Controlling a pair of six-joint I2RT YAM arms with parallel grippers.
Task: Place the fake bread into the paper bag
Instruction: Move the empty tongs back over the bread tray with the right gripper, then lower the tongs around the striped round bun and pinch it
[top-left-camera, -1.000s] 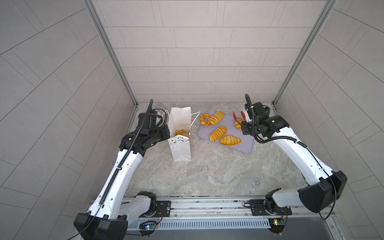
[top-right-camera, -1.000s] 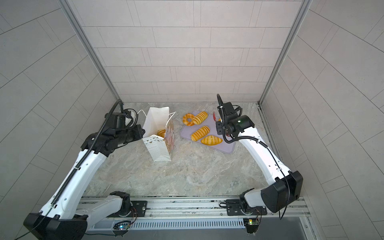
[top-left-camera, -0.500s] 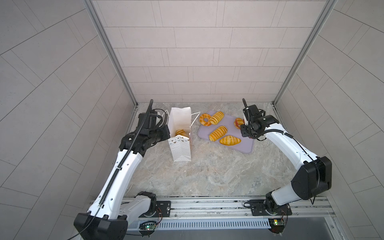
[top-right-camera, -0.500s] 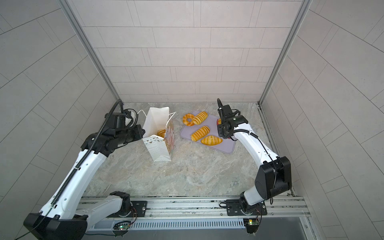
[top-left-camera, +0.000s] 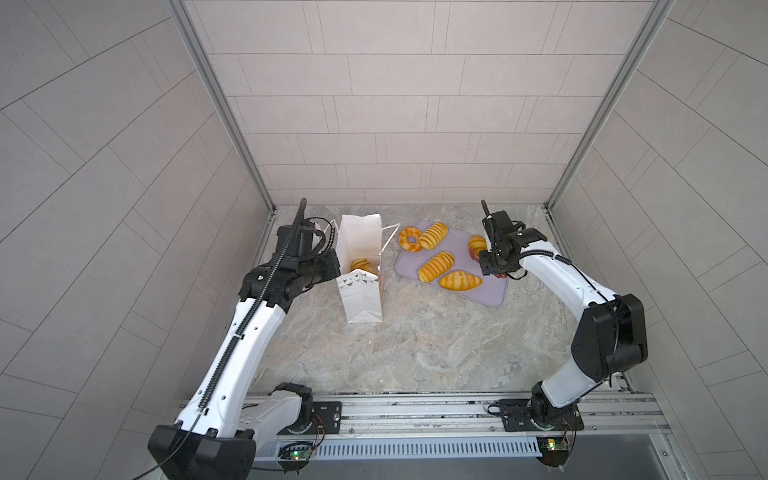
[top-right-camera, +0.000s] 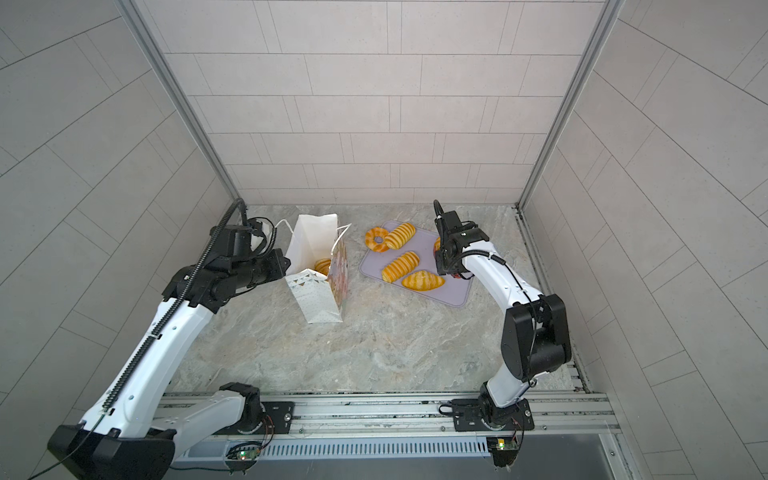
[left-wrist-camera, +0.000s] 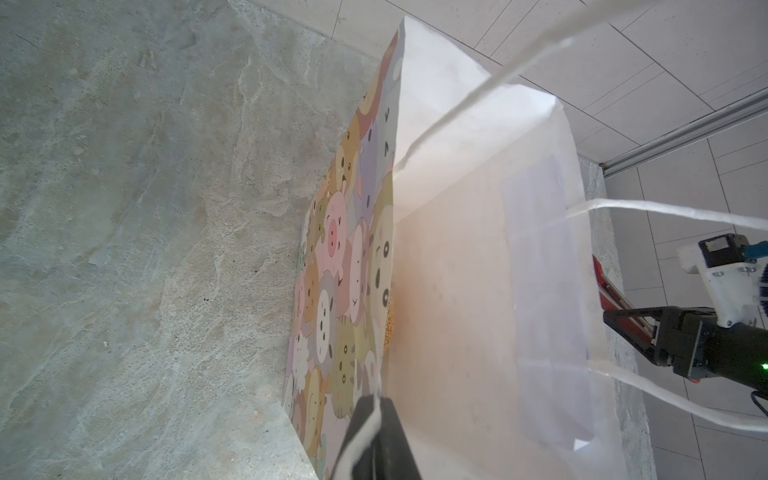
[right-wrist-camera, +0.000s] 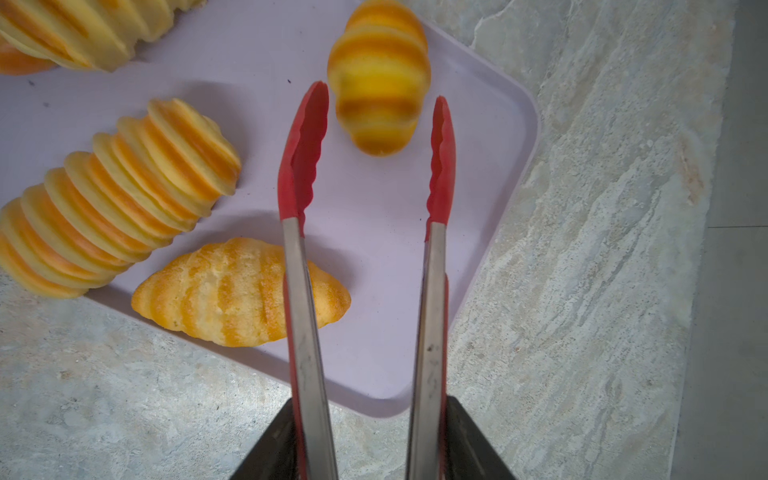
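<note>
Jaws of the left gripper (left-wrist-camera: 376, 409) pinch a string handle of the paper bag (top-left-camera: 360, 297); the right gripper (right-wrist-camera: 365, 419) clasps tongs (right-wrist-camera: 301, 166), tips parted near a small roll (right-wrist-camera: 380, 79). Fake bread (top-left-camera: 436, 266) on the lilac tray (right-wrist-camera: 374, 249), one piece bagged, looks light, squashy, glossy: best squeezed mid-body.

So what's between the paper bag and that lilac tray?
Nothing sits there: only a narrow strip of bare tabletop separates the paper bag from the lilac tray, with the bag's string handle sticking out above it. Both top views show this.
</note>
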